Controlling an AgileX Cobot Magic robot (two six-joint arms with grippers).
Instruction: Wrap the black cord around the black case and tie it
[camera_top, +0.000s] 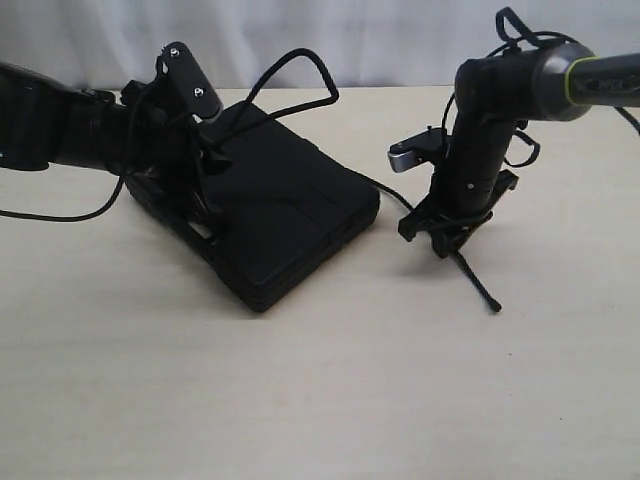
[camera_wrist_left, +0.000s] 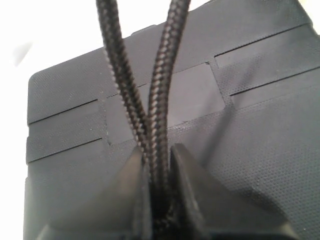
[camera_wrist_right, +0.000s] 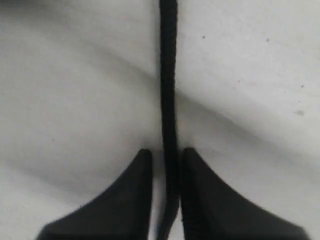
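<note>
The black case (camera_top: 290, 220) lies flat on the table, left of centre, with one corner toward the front. My left gripper (camera_top: 213, 155) is over its left part, shut on two strands of the black cord (camera_wrist_left: 167, 75) that run out side by side over the ribbed lid (camera_wrist_left: 265, 125). In the exterior view the black cord (camera_top: 310, 60) arches up in a loop above the case. Another stretch leaves the case's right side toward my right gripper (camera_top: 452, 245). That gripper (camera_wrist_right: 164, 152) is closing on a single strand (camera_wrist_right: 168, 75), and the blunt tip (camera_top: 493, 305) pokes out below it toward the table.
The pale tabletop (camera_top: 320, 400) stretches across the front. A white curtain (camera_top: 330, 30) closes the back. A smooth black arm cable (camera_top: 60, 215) droops onto the table at the far left, and more cables hang round the right arm (camera_top: 520, 150).
</note>
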